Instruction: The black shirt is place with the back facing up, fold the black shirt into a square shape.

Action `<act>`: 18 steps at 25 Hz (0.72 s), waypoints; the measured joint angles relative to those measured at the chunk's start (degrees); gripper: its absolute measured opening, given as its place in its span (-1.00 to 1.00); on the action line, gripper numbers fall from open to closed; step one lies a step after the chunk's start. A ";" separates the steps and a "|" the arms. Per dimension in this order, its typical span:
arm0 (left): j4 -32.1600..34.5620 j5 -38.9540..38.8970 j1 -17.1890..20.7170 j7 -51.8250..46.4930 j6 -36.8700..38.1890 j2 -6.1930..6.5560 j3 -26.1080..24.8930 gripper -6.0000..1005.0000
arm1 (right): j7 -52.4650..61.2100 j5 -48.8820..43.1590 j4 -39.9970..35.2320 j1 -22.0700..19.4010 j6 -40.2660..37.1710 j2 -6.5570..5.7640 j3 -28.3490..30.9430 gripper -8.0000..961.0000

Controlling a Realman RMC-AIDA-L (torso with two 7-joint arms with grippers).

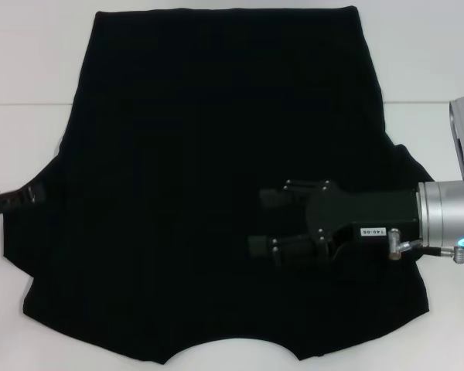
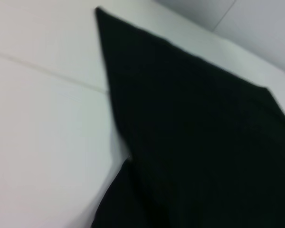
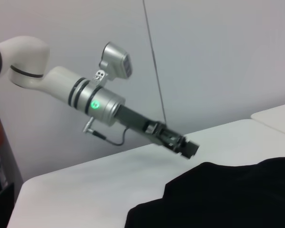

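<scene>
A white table (image 1: 31, 69) is filling the head view, and the black shirt (image 1: 216, 178) is lying flat across most of it, soft matte cloth with the hem far, sleeves flaring at both sides and the curved neckline near. The right gripper (image 1: 264, 222) is reaching in sideways over the shirt's right half, its two black fingers (image 1: 272, 198) standing spread wide with nothing between them. The left gripper (image 1: 14, 199) is sitting at the left sleeve's edge.

The left wrist view is showing only the shirt (image 2: 199, 142) as a dark wedge on the pale table (image 2: 42, 142).

The right wrist view is showing the left arm angling down, the left gripper (image 3: 187, 148) hanging just above the sleeve (image 3: 218, 194); I cannot tell its opening.
</scene>
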 joint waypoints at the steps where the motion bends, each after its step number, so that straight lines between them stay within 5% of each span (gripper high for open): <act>1: 0.04 0.98 -0.07 -0.57 -0.01 0.04 0.00 0.68 | 0.04 0.00 -0.07 0.01 0.12 -0.07 0.04 0.91; 18: -1.10 7.32 -2.17 -4.03 -8.30 0.36 2.59 0.63 | 0.08 0.16 -0.18 -0.01 0.06 -0.07 0.02 0.91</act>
